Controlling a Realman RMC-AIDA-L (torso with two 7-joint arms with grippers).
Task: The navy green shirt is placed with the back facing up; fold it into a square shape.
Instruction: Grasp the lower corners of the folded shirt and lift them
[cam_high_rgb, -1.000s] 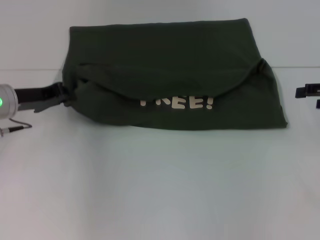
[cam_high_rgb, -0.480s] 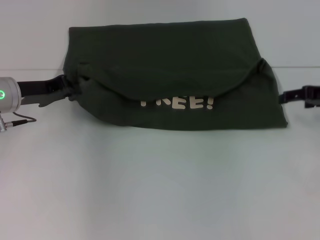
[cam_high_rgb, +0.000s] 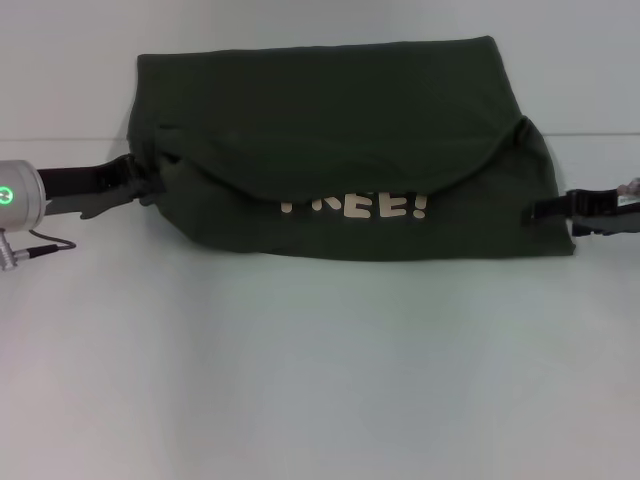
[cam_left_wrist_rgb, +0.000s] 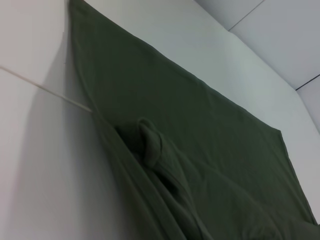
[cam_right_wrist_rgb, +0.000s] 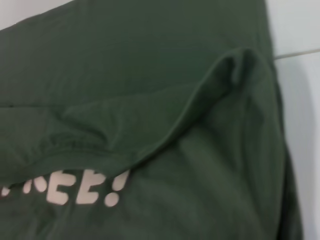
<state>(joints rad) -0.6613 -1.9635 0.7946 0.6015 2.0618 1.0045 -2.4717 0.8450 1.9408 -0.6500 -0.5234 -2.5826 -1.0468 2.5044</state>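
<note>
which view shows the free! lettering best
The head view: the lettering sits centred on the shirt, its top hidden by a fold. The right wrist view shows it partly, cut by the edge. The left wrist view shows plain cloth only.

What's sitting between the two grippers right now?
In the head view, only the navy green shirt lies between them: the left gripper is at its left edge, the right gripper at its right edge. Nothing else shows there.

Shirt (cam_high_rgb: 340, 140) between claws (left (cam_high_rgb: 140, 185), right (cam_high_rgb: 540, 210))
</note>
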